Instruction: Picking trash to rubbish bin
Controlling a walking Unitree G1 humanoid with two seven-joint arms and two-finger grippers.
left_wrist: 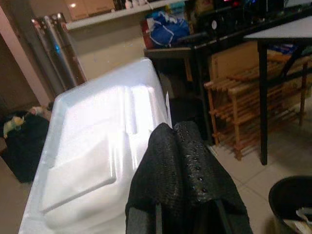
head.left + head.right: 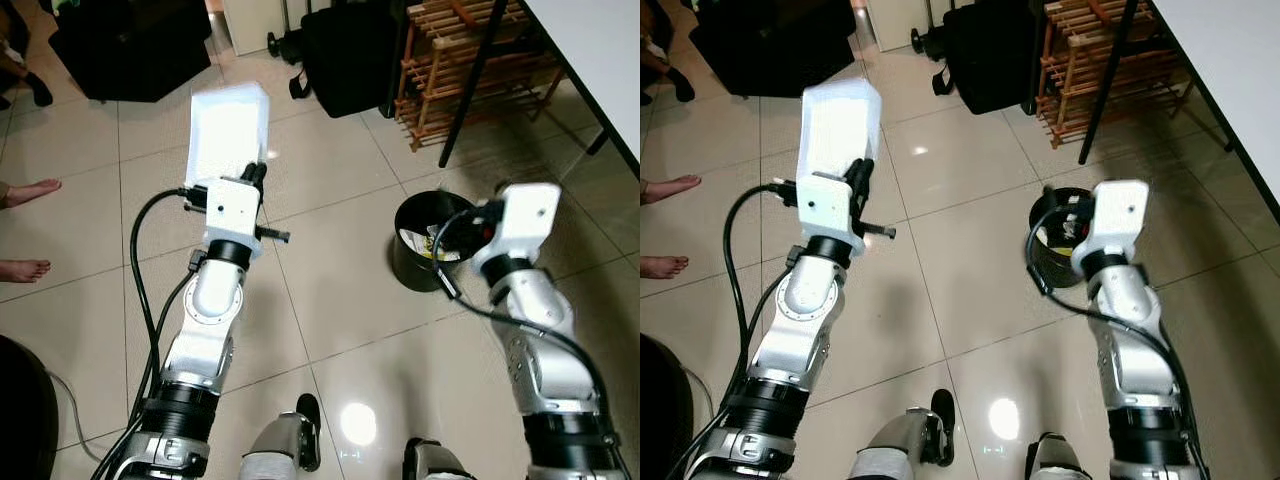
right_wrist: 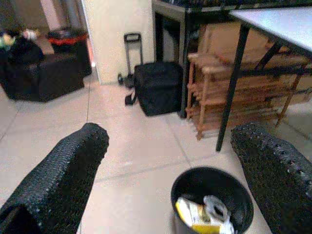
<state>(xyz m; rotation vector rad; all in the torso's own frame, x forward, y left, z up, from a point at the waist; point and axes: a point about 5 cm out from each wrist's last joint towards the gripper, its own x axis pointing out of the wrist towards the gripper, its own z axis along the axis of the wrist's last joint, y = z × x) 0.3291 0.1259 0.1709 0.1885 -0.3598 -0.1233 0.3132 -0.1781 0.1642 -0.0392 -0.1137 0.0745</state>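
My left gripper (image 2: 256, 172) is raised in front of me and shut on a white foam tray (image 2: 229, 132), held upright above the tiled floor. In the left wrist view the tray (image 1: 97, 151) lies against the closed black fingers (image 1: 183, 165). A black round rubbish bin (image 2: 425, 240) stands on the floor to my right, with yellow and white trash (image 3: 204, 214) inside. My right gripper (image 3: 165, 161) hovers just over and in front of the bin, fingers (image 3: 63, 170) spread wide and open, nothing between them.
A wooden rack (image 2: 470, 60) and a black table leg (image 2: 478, 75) stand behind the bin, under a white tabletop (image 2: 600, 50). A black bag (image 2: 350, 55) and a dark sofa (image 2: 130, 45) sit farther back. A person's bare feet (image 2: 28, 192) are at the left edge.
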